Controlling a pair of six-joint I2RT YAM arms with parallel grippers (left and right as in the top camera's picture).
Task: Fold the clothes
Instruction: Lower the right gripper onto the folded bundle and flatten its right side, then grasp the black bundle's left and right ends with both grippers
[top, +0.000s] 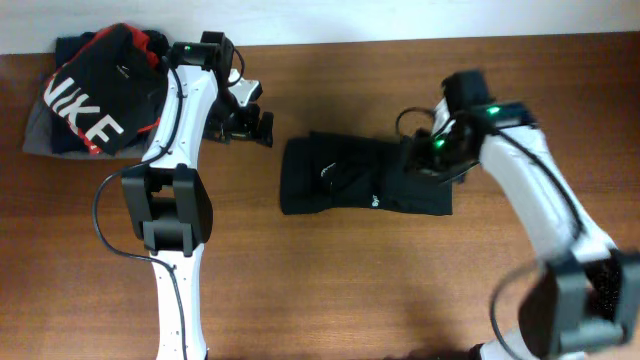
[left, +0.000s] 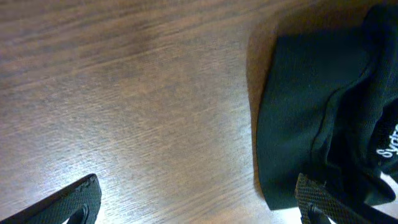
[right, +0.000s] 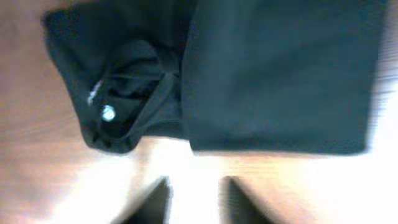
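A black short-sleeved T-shirt of soft cloth (top: 345, 175) lies folded into a long block in the middle of the brown wooden table (top: 330, 290). It lies flat, with a small white mark (right: 107, 113) near the bunched-up neck part.

The left arm (top: 170, 200) comes up from the near edge of the table and bends at its black elbow. From there it reaches up and turns in toward the shirt. The left gripper (top: 250, 122) is just beside the shirt's left end and not touching it. In the left wrist view its two fingers are spread as wide as they go. There is only bare wood between them, and the shirt's edge is close to one fingertip (left: 320, 198). It holds nothing.

The right arm (top: 530, 190) comes from the near right corner and leans up and in toward the middle. The right gripper (top: 425, 158) hangs over the right end of the shirt. The right wrist view is blurry, but its two dark fingers (right: 152, 202) seem to stand partly apart. Light table shows between them and no cloth is in them.

In the far left corner sits a black-and-red garment with big white NIKE letters (top: 95, 95). It rests on a grey folded garment (top: 35, 138), well apart from the shirt.
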